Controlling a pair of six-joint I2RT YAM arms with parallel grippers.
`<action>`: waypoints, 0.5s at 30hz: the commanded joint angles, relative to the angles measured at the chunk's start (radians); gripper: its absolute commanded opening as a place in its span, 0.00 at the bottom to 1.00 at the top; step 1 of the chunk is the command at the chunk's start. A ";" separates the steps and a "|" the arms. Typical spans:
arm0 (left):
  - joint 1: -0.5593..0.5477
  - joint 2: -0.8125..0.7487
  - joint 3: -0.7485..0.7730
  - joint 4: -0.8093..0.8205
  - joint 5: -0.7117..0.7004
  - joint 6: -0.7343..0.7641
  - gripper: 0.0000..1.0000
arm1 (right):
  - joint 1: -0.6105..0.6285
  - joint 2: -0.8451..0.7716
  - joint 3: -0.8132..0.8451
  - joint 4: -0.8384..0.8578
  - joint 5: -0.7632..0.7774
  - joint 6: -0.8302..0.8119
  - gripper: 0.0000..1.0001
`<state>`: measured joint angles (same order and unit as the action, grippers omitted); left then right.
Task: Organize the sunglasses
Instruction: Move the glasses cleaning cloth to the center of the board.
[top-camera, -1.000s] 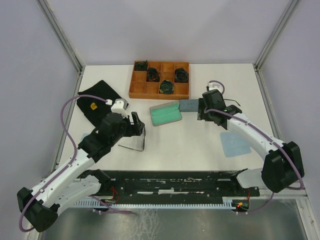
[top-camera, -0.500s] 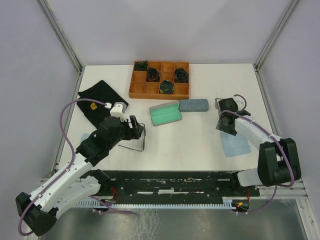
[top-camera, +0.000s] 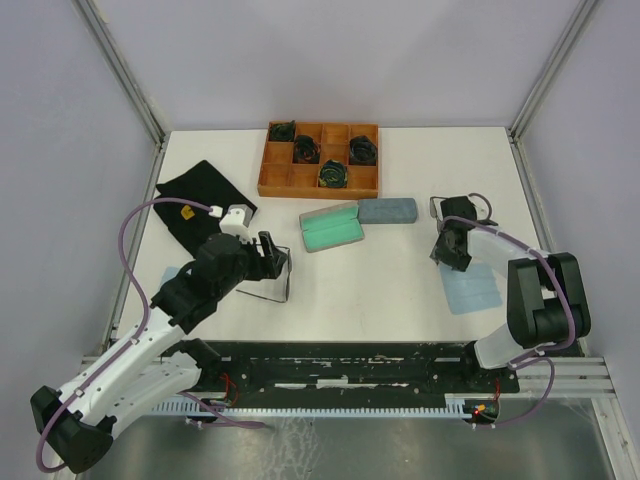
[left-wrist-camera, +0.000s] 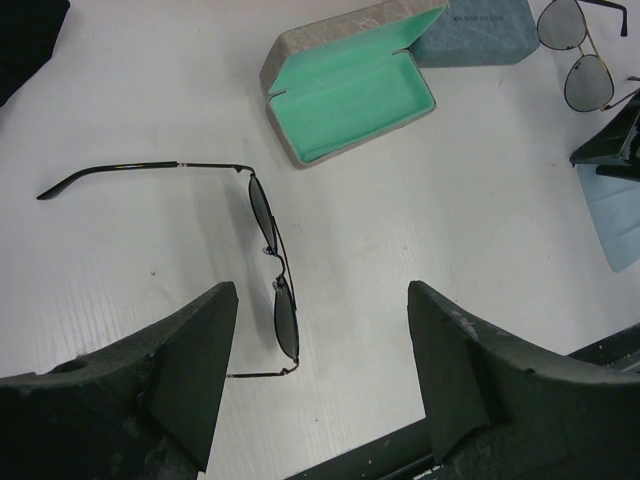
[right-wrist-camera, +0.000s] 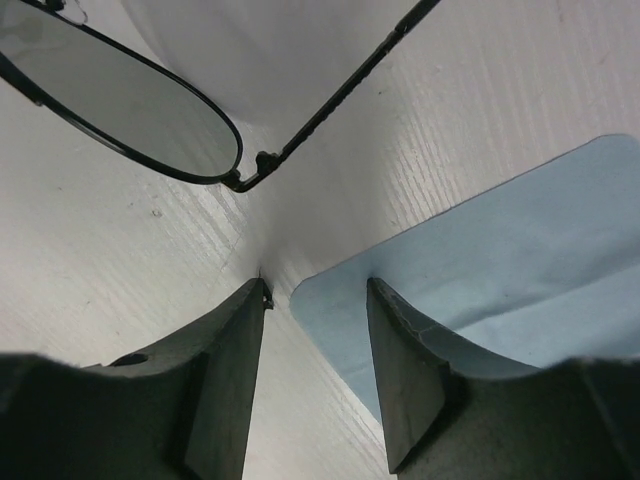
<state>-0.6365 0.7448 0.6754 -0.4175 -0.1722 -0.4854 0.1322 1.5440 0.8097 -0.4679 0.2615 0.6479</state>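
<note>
One pair of sunglasses lies unfolded on the white table just ahead of my left gripper, which is open with the near lens well below its fingers. The other sunglasses lie at the right, just beyond my right gripper. That gripper is open, its tips down at the table and astride a corner of a light blue cloth. An open case with green lining and a closed grey-blue case sit mid-table.
A wooden compartment tray holding dark green coiled bundles stands at the back. A black cloth lies at the left, and a second light blue cloth peeks out beside my left arm.
My right arm has pulled back from the cases to the right, come down over the blue cloth's corner, and narrowed its jaws. My left gripper stayed almost where it was, its jaws slightly narrower.
</note>
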 joint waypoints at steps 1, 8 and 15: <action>0.003 -0.006 0.006 0.039 0.017 -0.015 0.76 | -0.016 0.032 -0.035 0.047 -0.051 0.015 0.53; 0.003 -0.007 0.009 0.034 0.017 -0.012 0.74 | -0.022 0.054 -0.044 0.041 -0.093 0.002 0.38; 0.003 -0.015 0.006 0.032 0.021 -0.018 0.73 | -0.021 0.045 -0.057 0.009 -0.167 -0.021 0.13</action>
<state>-0.6361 0.7448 0.6754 -0.4179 -0.1684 -0.4854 0.1074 1.5463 0.8051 -0.4412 0.2161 0.6231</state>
